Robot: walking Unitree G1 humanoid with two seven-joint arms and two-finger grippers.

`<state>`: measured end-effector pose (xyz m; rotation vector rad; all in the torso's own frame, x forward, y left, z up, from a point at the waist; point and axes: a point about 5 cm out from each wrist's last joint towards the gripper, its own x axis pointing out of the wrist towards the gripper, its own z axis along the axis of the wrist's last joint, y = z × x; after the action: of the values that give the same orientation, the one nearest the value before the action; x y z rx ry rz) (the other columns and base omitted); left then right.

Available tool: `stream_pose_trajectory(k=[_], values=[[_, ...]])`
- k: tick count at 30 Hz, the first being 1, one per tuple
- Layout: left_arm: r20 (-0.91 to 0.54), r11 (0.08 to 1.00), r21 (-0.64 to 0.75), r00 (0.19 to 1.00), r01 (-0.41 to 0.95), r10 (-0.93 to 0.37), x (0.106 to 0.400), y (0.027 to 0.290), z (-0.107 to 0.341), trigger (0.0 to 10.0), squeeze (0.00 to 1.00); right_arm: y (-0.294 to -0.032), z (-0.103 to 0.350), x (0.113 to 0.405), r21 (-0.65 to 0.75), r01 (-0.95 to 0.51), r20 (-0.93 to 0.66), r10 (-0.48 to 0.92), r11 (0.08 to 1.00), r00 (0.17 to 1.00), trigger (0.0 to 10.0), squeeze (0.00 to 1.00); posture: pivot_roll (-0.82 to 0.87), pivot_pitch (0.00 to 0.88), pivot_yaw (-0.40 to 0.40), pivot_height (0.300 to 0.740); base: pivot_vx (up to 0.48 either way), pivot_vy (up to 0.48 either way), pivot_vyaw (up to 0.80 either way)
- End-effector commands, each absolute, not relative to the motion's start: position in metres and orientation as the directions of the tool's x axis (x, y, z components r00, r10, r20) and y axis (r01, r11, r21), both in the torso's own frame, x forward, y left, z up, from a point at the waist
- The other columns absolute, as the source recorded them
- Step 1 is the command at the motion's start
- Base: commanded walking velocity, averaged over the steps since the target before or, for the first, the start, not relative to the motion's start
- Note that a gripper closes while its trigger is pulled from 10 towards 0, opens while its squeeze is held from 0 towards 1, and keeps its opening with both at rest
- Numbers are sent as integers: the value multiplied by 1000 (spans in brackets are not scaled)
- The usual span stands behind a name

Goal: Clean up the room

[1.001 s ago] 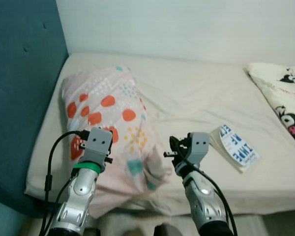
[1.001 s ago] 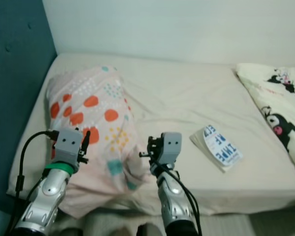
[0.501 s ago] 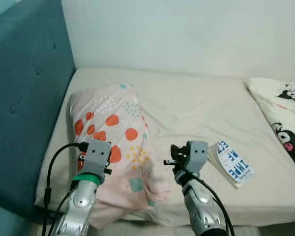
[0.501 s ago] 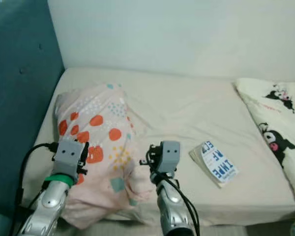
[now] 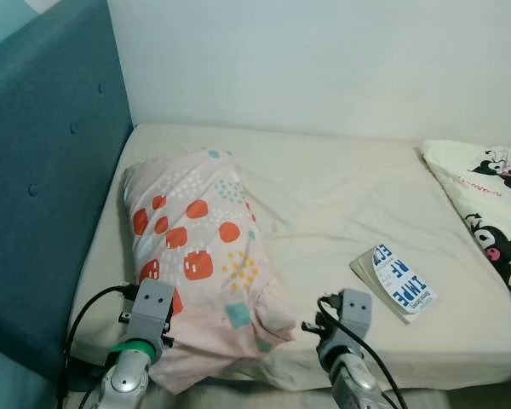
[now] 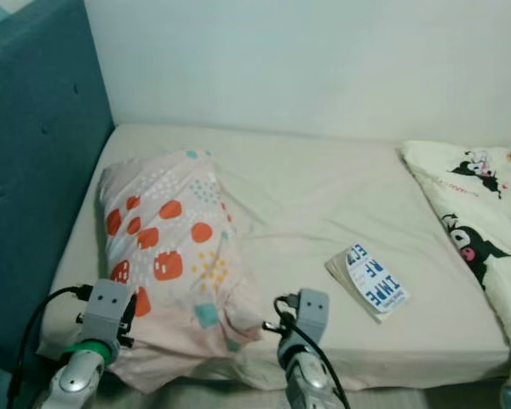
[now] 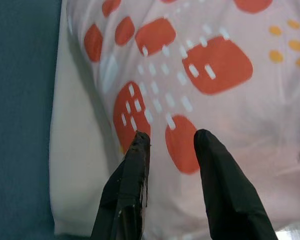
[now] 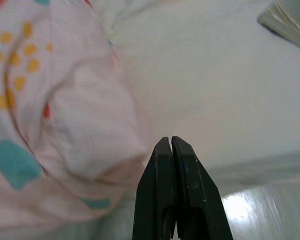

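Single bed (image 5: 341, 179) with cream sheet, teal padded headboard (image 5: 43, 170) on robot's left. Patterned pillow (image 5: 200, 256) in pink case with orange, yellow and teal shapes, lying lengthwise near headboard end, lower corner drooping over front mattress edge. Small book (image 5: 399, 279) with blue lettering, flat on sheet to the right, well apart from pillow. Cartoon-print blanket (image 5: 485, 213) bunched at far right edge.

Left gripper (image 7: 167, 142) low at front edge of bed, fingers (image 7: 210, 160) spread with a gap, hovering just over pillow's orange patches; touching or not, cannot tell. Nothing pinched. Right gripper (image 8: 170, 142) low between pillow corner and book, fingers pressed together, empty, aimed at bare sheet beside pillow's bunched corner.

Likely targets for tidying: pillow, then book. No grasp made yet on either.

Risks, as judgement: soft case fabric could slip or bunch between spread fingers, giving a pinch on cloth alone and a sagging, dragging pillow. Overhanging corner could slide off the mattress if nudged from above. Closed right fingers useless for a book grab until opened; thin book flat on soft sheet hard to get under, pages may fan or bend. Cables by left wrist could snag on mattress edge.
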<state>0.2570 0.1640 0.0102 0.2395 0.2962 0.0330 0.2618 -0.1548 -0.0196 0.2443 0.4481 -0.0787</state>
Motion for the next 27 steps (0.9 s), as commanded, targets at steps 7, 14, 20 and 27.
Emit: stream_pose_trajectory(k=[7, 14, 20, 27], values=[[-249, 974, 225, 966, -7, 65, 266, 162, 18, 10000, 0, -137, -8, 269, 195, 24, -345, 46, 980, 937, 10000, 0, 45, 0, -10, 740, 0, 0, 0], [-228, 977, 213, 973, 10, 39, 270, 157, 20, 10000, 0, -134, -8, 273, 198, 36, -349, 36, 980, 937, 10000, 0, 44, 0, -9, 740, 0, 0, 0], [-219, 980, 198, 975, 3, 41, 272, 157, 22, 10000, 0, -133, -5, 275, 197, 23, -330, 44, 980, 943, 10000, 0, 41, 0, -10, 740, 0, -316, 0], [-216, 981, 193, 975, -5, 48, 273, 157, 22, 10000, 0, -134, -3, 277, 180, 10, -321, 49, 984, 946, 10000, 0, 36, 0, -19, 740, 0, -401, 0]])
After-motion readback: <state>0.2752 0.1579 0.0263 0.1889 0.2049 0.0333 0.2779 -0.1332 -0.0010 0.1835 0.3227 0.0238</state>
